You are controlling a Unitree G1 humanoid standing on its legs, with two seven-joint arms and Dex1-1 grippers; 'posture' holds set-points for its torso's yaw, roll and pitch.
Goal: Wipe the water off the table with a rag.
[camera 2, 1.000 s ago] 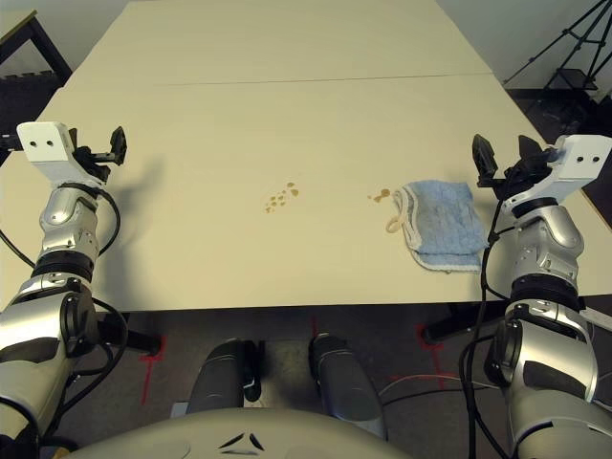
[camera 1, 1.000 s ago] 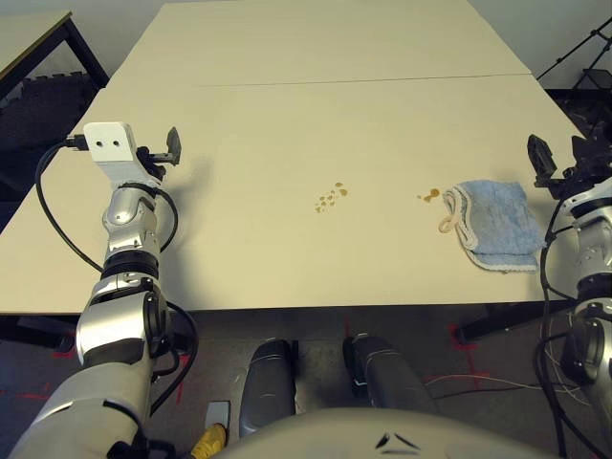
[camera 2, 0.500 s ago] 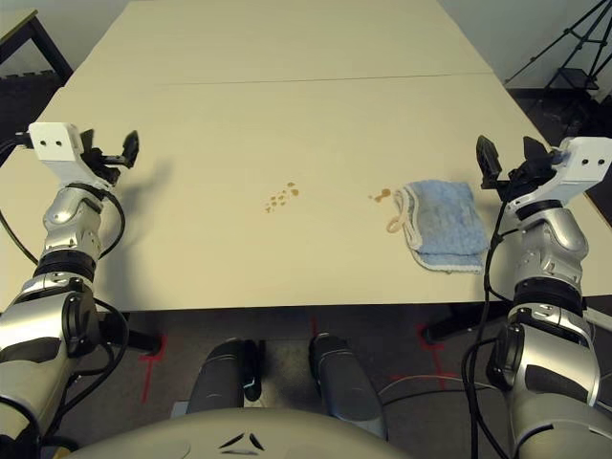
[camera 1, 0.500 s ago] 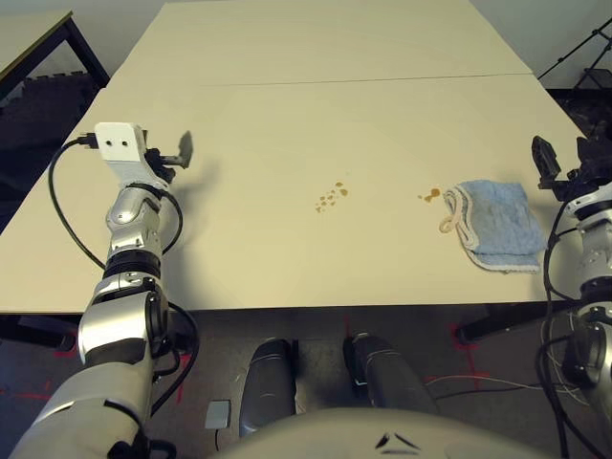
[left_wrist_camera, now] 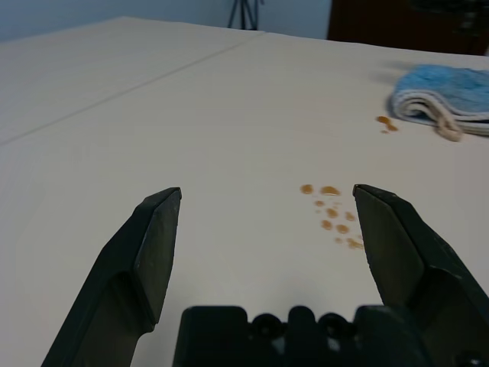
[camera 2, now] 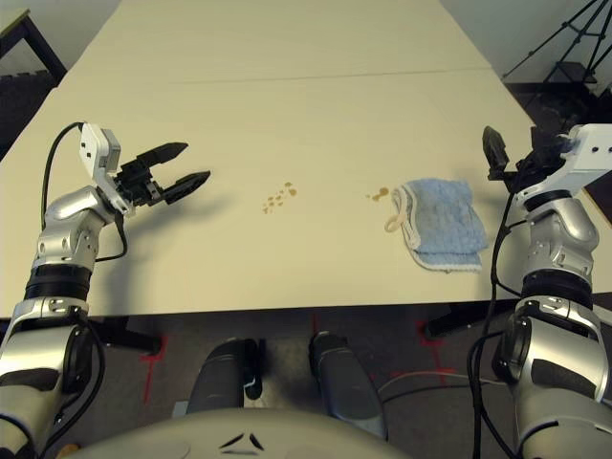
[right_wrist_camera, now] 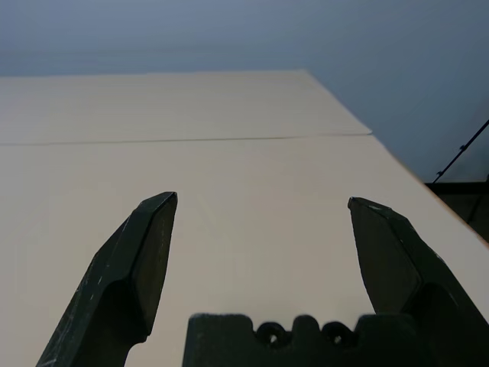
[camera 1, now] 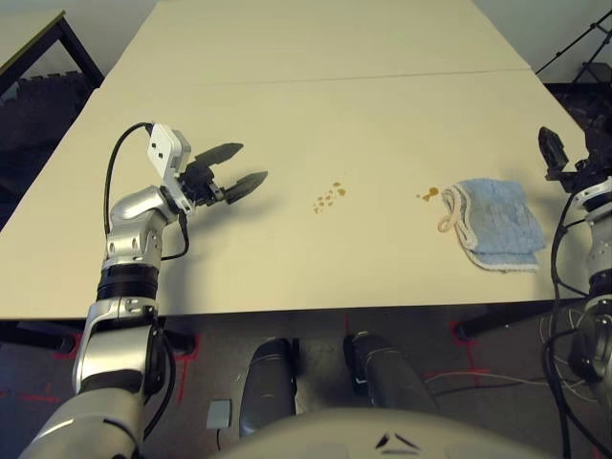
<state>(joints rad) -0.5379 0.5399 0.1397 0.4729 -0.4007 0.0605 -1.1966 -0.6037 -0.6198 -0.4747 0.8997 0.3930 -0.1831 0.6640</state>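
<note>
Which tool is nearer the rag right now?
Right. The right tool hangs open just beyond the rag's outer edge; the left tool, also open, is across the table, past the water.

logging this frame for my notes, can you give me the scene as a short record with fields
table: pale beige top with a thin seam across it
water: amber droplet cluster mid-table, one larger blot just left of the rag
rag: light blue, folded, flat on the table near its right edge
left gripper: open, empty, pointing toward the droplets
right gripper: open, empty, beyond the rag's right side
</note>
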